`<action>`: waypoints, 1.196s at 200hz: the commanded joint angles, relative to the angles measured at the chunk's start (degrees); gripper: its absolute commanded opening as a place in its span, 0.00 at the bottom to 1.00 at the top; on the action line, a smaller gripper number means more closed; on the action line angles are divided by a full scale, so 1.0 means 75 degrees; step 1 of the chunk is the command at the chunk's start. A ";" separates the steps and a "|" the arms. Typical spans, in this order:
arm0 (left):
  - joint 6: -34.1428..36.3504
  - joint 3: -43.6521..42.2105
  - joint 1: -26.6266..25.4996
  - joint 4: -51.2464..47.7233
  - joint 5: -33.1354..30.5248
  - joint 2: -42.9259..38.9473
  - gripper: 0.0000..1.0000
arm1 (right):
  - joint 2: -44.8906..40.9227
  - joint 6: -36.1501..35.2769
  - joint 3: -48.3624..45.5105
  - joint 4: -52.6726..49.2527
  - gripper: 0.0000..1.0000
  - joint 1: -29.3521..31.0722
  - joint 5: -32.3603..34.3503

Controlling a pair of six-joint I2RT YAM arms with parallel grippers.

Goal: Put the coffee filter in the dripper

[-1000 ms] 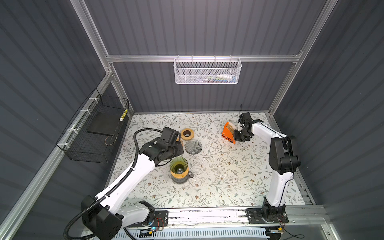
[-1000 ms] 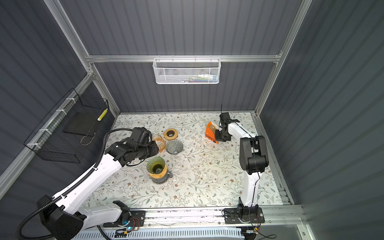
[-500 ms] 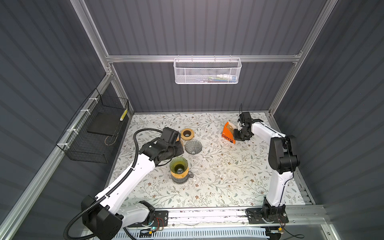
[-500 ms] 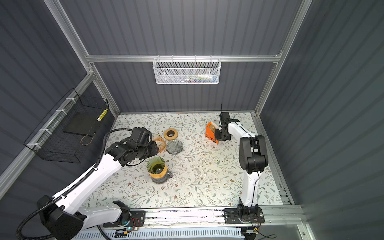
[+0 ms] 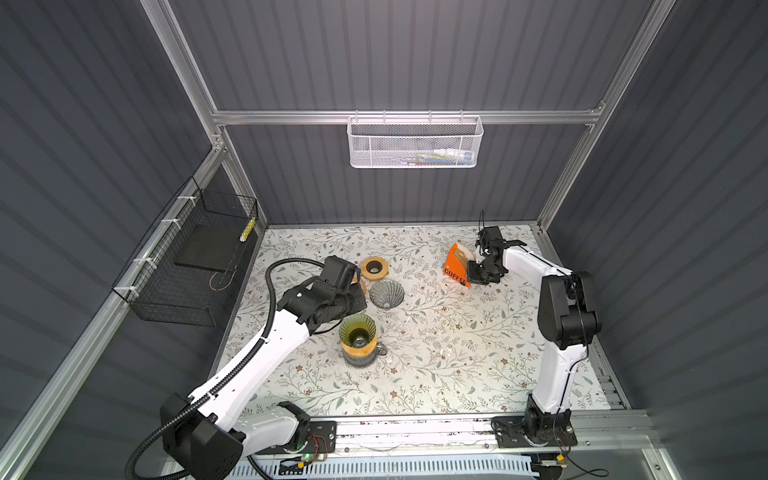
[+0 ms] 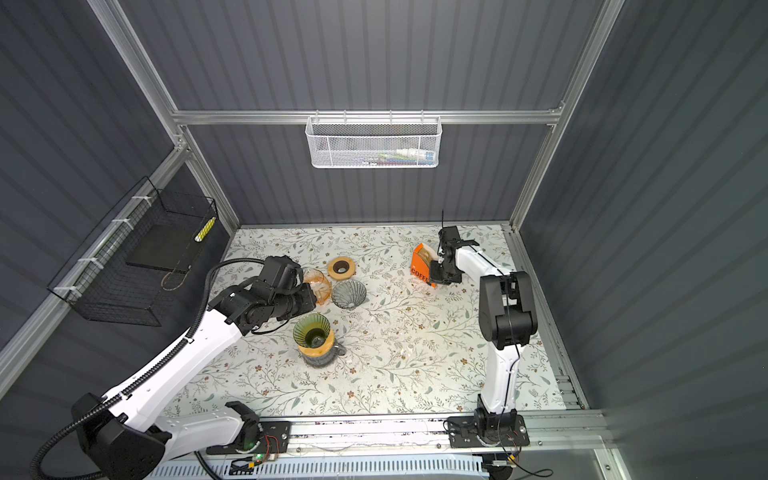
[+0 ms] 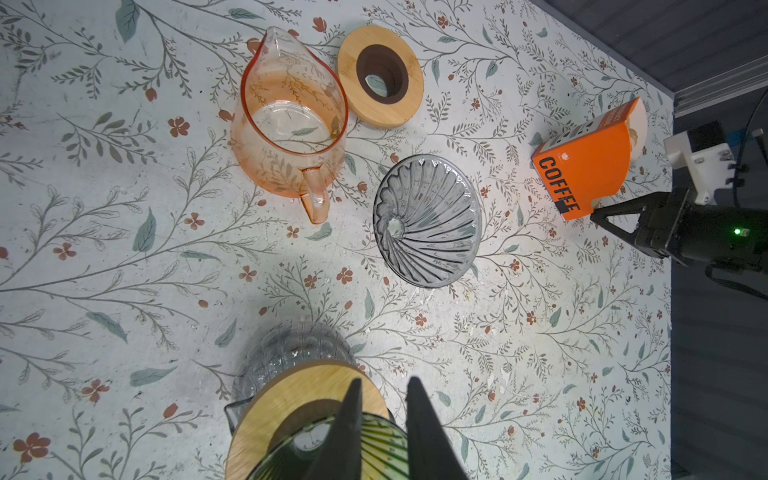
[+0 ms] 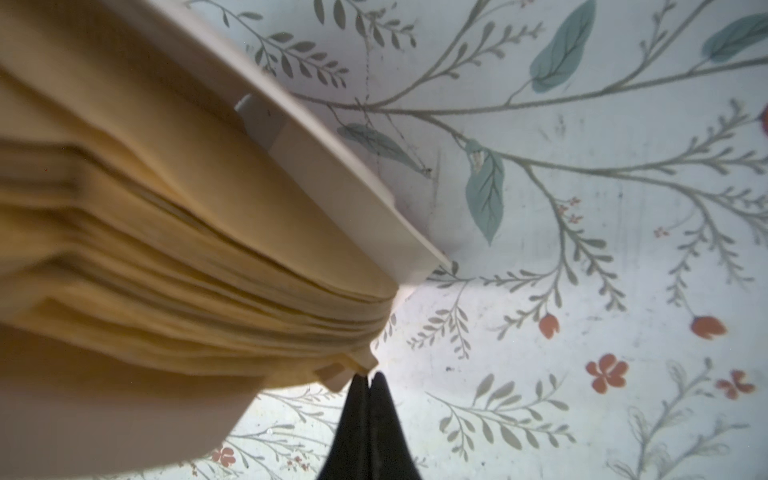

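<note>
The green ribbed dripper (image 5: 357, 330) (image 6: 312, 330) sits in a wooden collar (image 7: 266, 419) on a glass carafe (image 7: 291, 353) at mid-table. My left gripper (image 7: 382, 380) (image 5: 348, 319) is partly open near the dripper's rim, holding nothing. The coffee filters (image 8: 166, 249) are a brown stack inside an orange box (image 5: 455, 266) (image 7: 590, 166) at the back right. My right gripper (image 8: 369, 376) (image 5: 469, 272) is shut, its tips touching the box's lower corner. I see no filter between them.
A grey dripper (image 5: 386, 293) (image 7: 428, 220) stands upright between the two arms. An orange glass pitcher (image 7: 291, 124) and a loose wooden ring (image 7: 380, 79) stand behind it. A white mesh basket (image 5: 415, 141) hangs on the back wall, a black wire basket (image 5: 195, 266) on the left wall.
My right gripper's jaws have come together at the corner of the filter box. The left arm and the dripper have not moved.
</note>
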 commanded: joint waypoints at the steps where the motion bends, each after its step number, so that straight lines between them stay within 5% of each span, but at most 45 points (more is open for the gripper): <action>1: -0.0079 -0.0120 -0.0025 -0.0057 -0.0023 -0.0184 0.21 | -0.0457 0.0023 -0.0227 -0.0036 0.00 0.0026 0.0187; 47: -0.0114 -0.0200 -0.0024 -0.0033 0.0000 -0.0250 0.21 | -0.0481 -0.0069 -0.0193 -0.0066 0.00 0.0028 0.0229; 66: -0.0130 -0.0215 -0.0025 -0.0023 -0.0012 -0.0260 0.21 | -0.0341 -0.0083 -0.0009 -0.0123 0.14 0.0030 0.0230; 99: -0.0120 -0.0181 -0.0025 -0.0016 -0.0023 -0.0183 0.21 | -0.0077 -0.0061 0.0311 -0.0159 0.22 0.0034 0.0171; 239: -0.0091 -0.0140 -0.0024 -0.0009 -0.0047 -0.0043 0.21 | 0.0295 -0.0048 0.0597 -0.0190 0.22 0.0058 0.0053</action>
